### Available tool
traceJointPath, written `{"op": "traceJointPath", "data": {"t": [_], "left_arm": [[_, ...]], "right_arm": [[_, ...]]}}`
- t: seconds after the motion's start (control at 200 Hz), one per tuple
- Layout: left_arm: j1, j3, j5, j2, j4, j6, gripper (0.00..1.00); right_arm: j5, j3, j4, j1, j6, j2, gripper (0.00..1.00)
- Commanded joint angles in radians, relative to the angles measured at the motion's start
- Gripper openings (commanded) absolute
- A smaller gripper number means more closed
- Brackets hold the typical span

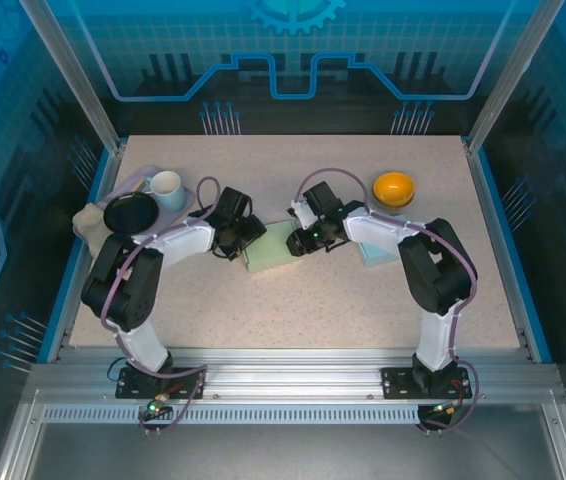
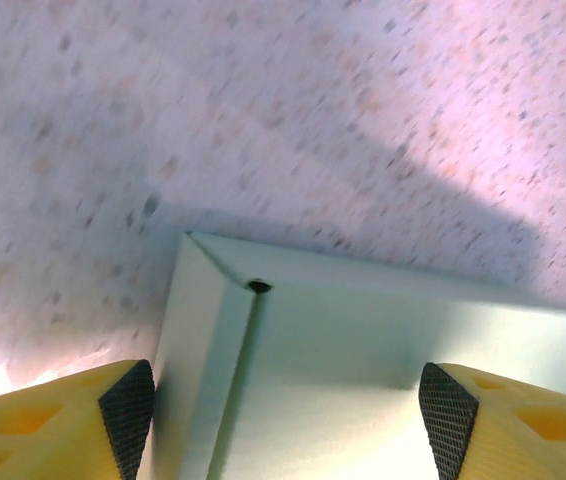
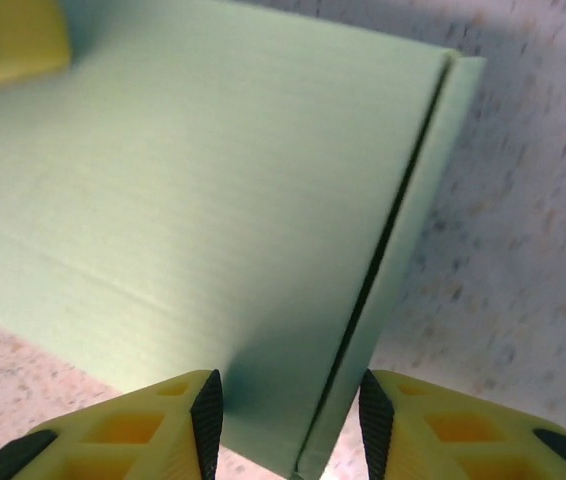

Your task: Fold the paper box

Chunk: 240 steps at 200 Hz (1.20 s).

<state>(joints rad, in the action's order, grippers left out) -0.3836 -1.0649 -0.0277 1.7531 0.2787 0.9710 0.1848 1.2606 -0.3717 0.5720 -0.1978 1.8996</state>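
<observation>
Three things well left of the paper box (image 1: 271, 255), bunched at the counter's (image 1: 293, 320) left edge: beige cloth (image 1: 87, 222), black dish (image 1: 130, 212), pale blue mug (image 1: 167, 188). Closer in, left gripper (image 1: 235, 243) at the box's left end, jaws spread wide. Seen from that wrist, black pads (image 2: 128, 405) either side of a box corner: left pad just beside the folded side flap, right pad over the top panel, small hole (image 2: 259, 287) at the corner crease. Box itself lying flat near mid-counter, pale green, set askew to the counter's edges. At its right end, right gripper (image 1: 305, 238), jaws narrowed astride the box's edge and the dark slit along the side flap; cannot tell whether pressing or merely close. Just right of the box, under the right arm, pale blue flat piece (image 1: 369, 257). Farther right and back, orange bowl (image 1: 394, 188), on a grey dish. Bare speckled counter in front of the box to the near edge, and behind it to the far edge.
</observation>
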Motion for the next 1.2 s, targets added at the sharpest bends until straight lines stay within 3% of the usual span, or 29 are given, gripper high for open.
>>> {"op": "traceJointPath", "data": {"t": [0.0, 0.23, 0.425, 0.59, 0.875, 1.05, 1.195], "left_arm": [[-0.003, -0.072, 0.028, 0.04, 0.054, -0.112, 0.74], [-0.003, -0.102, 0.081, 0.107, 0.044, -0.118, 0.74], [-0.001, -0.195, 0.053, 0.165, 0.086, -0.163, 0.78], [0.015, -0.209, 0.009, 0.136, 0.134, -0.192, 0.85], [0.077, -0.167, -0.051, -0.041, 0.202, -0.267, 0.94], [0.078, -0.079, -0.186, -0.263, 0.176, -0.424, 0.99], [0.078, 0.065, -0.373, -0.458, 0.096, -0.544, 0.99]], "right_arm": [[0.029, -0.034, 0.036, 0.028, -0.133, -0.043, 0.43], [-0.041, -0.062, 0.065, 0.023, -0.225, -0.051, 0.43], [-0.089, 0.004, 0.033, 0.011, -0.231, -0.019, 0.44], [-0.139, -0.029, 0.027, -0.002, -0.259, -0.097, 0.46], [-0.205, -0.107, -0.024, -0.075, -0.205, -0.3, 0.5], [-0.333, -0.187, -0.016, -0.18, -0.106, -0.493, 0.55], [-0.462, -0.248, 0.012, -0.273, -0.047, -0.604, 0.61]]}}
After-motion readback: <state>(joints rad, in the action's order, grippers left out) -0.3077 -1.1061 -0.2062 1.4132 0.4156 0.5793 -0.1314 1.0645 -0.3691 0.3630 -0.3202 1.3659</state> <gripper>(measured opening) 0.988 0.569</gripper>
